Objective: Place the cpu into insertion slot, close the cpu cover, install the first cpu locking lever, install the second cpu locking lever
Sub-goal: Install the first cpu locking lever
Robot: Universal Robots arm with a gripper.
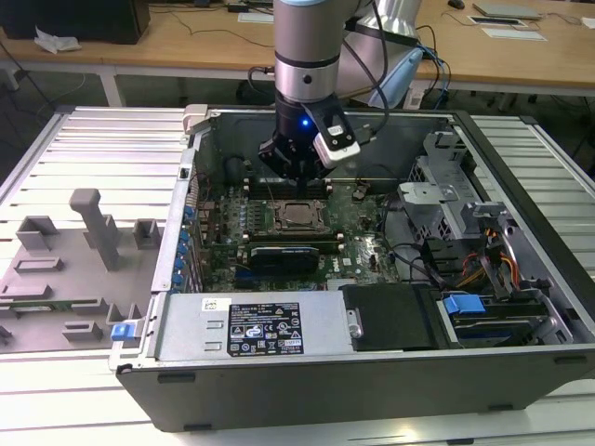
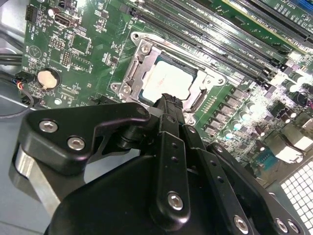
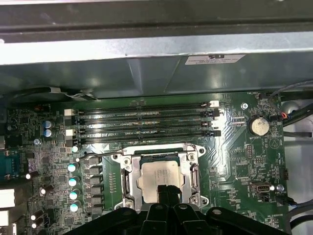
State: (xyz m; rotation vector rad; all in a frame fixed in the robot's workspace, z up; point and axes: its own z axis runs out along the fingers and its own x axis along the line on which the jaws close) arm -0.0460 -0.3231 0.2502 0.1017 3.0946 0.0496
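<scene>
exterior view, clock read off the cpu (image 1: 299, 215) | cpu's in the insertion slot (image 1: 278, 221), mid motherboard (image 1: 363, 237), inside the case (image 1: 307, 390) | gripper (image 1: 296, 177) just above, at 12 o'clock | memory slots (image 1: 284, 249) at 6, power supply (image 1: 251, 327) further out at 6 | drive cage (image 1: 446, 200) at 3 | fixture tray (image 1: 65, 279) outside the case, way off at 9

Ribbed white worktable (image 1: 84, 149) spans the left and lower frame (grey fixture blocks (image 1: 93, 232) sit at lower left), with pale wooden desks (image 1: 177, 42) along the top edge.
</scene>
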